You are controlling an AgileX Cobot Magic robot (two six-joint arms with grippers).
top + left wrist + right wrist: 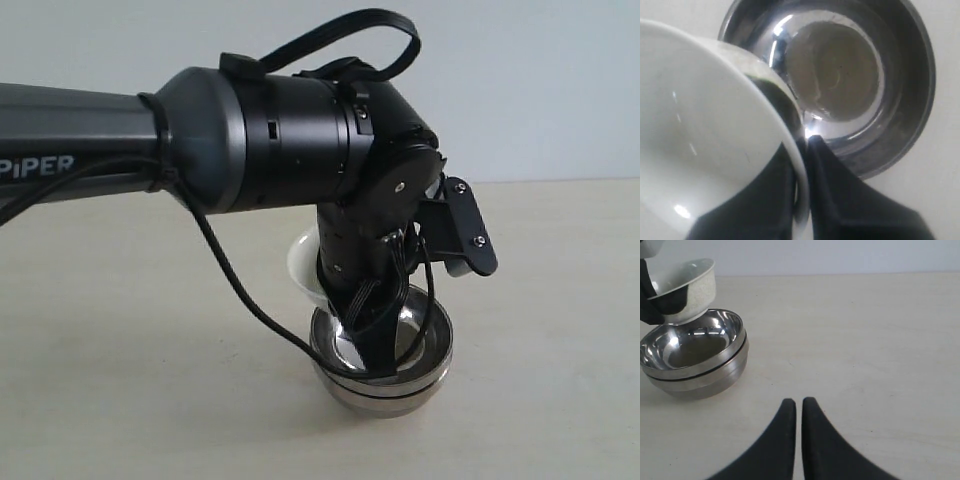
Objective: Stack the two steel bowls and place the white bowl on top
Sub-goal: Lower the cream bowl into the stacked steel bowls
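The two steel bowls (382, 360) sit nested one inside the other on the table, also seen in the right wrist view (694, 356) and from above in the left wrist view (850, 80). The white bowl (303, 266) hangs tilted just above the stack's rim, its wall pinched between the black fingers of my left gripper (802, 165); it fills the left wrist view (710, 135) and shows in the right wrist view (684, 287). My right gripper (798, 402) is shut on nothing, over bare table well away from the stack. The white bowl's black mark is hidden.
The left arm (200, 140) and its cables (240, 295) cross the exterior view and hide part of the stack. The beige table (865, 340) stretches around the bowls, with a pale wall behind.
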